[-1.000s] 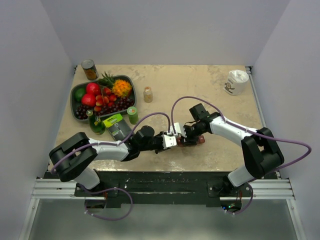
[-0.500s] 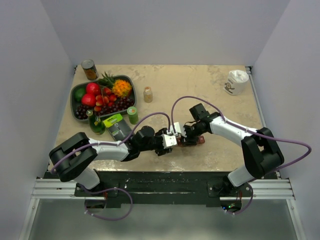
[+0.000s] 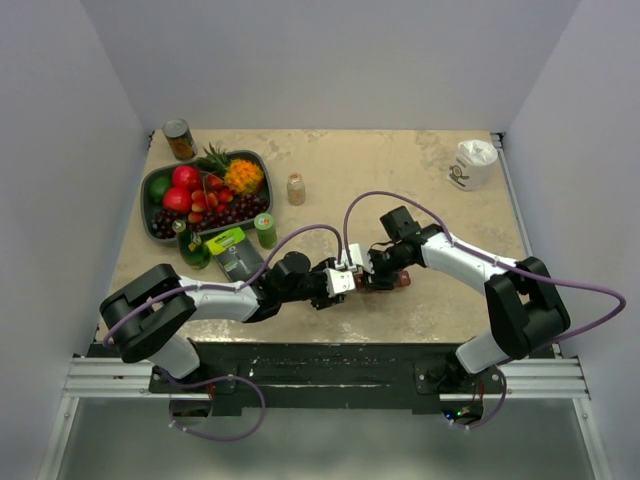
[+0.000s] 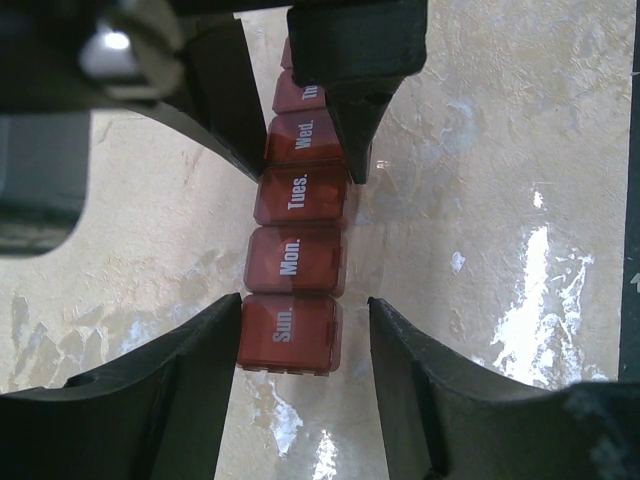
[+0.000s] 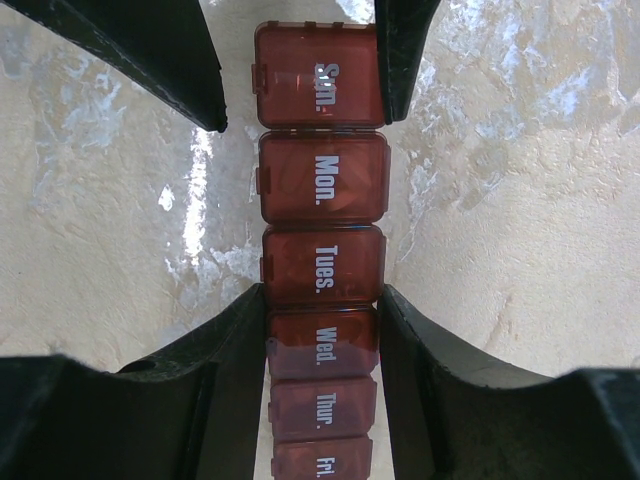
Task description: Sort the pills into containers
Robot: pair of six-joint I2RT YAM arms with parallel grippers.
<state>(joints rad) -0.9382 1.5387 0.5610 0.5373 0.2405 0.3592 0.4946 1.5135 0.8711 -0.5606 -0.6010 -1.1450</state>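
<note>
Left side is crowded. A can (image 3: 180, 138) stands in the far-left corner, a grey fruit bowl (image 3: 146, 205) just in front of it, and a green bottle (image 3: 191, 250) nearer the arms. A small amber bottle (image 3: 296, 189) stands apart toward centre, with bare table (image 3: 440, 300) all round it.

Centre, toward the near edge: the pill organizer (image 5: 322, 190) lies flat with all visible lids closed (Sun. to Fri. legible).
- The left gripper (image 4: 304, 320) straddles the Sun. end. One finger lies against the side wall and the other is just off it, with a sliver of table showing between. It is released, not clamping.
- The right gripper (image 5: 322, 310) is at Wed., both fingers pressed to the strip's sides, grasping it.
- Only Mon. and Tues. lie between the two pairs of fingers, so there is little room along the strip.

Right: open tabletop on the far and right sides. A white cup (image 3: 472, 164) sits in the far-right corner, well apart.

Hard to see:
- The pills cannot be made out through the dark lids.
- The strip's last compartment is cut off in the right wrist view.
- From above, the wrists cover most of the strip.
</note>
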